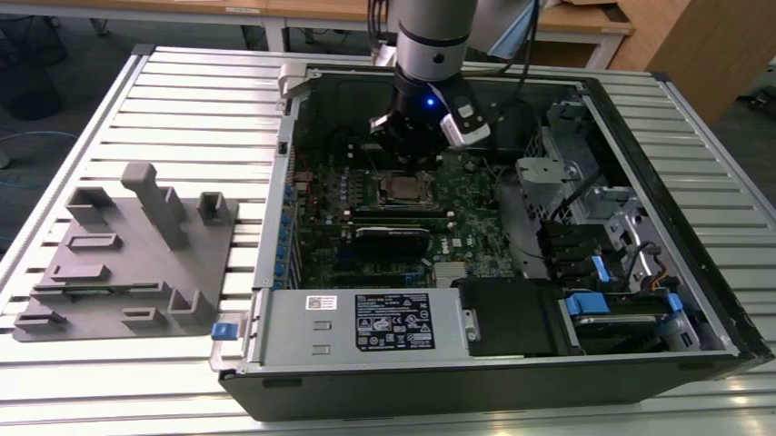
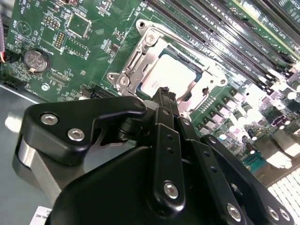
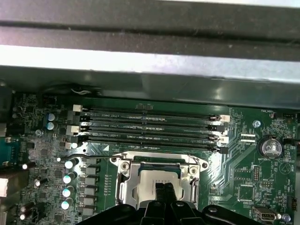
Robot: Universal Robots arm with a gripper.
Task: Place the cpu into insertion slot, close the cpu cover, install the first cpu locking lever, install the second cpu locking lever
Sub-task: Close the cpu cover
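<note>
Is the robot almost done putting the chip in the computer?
Partly. The cpu is already in place, with the cpu cover closed around it. The claw, shut, is at the cover's edge. I cannot tell whether the locking levers are latched.

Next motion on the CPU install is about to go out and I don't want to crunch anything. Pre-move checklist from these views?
1. cpu flat in the insertion slot: ok, silver top sits level inside the rim.
2. cpu cover down: ok, its frame lies around the chip.
3. locking levers latched: cannot tell; one rod runs along a side of the socket.
4. gripper empty: ok, shut with nothing in it.
5. gripper touching the cover: cannot tell; its tips sit at the socket's edge in both wrist views.
</note>
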